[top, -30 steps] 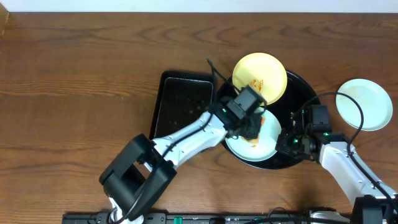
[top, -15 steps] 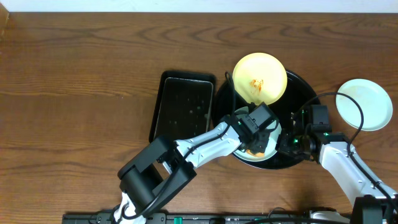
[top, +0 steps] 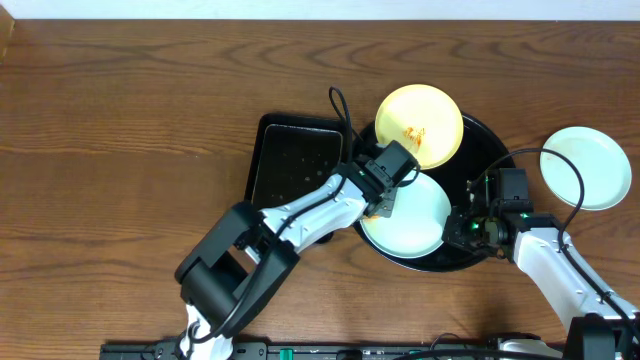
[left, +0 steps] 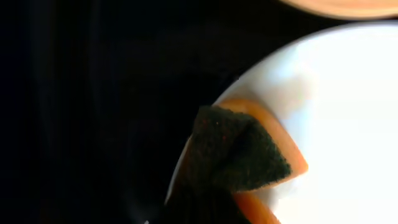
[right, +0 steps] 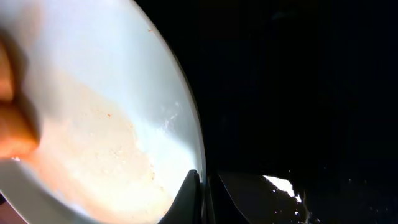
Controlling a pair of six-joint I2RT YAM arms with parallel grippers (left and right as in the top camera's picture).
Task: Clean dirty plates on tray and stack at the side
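Note:
The round black tray [top: 497,150] holds a pale yellow plate [top: 418,125] with an orange smear and a mint-green plate [top: 415,218]. My left gripper [top: 383,203] is shut on an orange sponge with a dark scouring face [left: 245,152], pressed at that plate's left rim [left: 336,124]. My right gripper [top: 463,229] pinches the same plate's right rim [right: 204,186]; a faint orange film shows on the plate [right: 93,124]. A second mint-green plate [top: 586,168] lies on the table right of the tray.
A smaller rectangular black tray [top: 295,165] lies just left of the round tray, under my left arm. Wet specks glint on the tray floor [right: 280,186]. A cable loops over the right plate. Brown wooden table [top: 120,150] all around.
My left gripper swept the sponge from the middle of the mint-green plate to its lower right, then back to its left rim. The orange smear still shows from overhead. The right arm held still.

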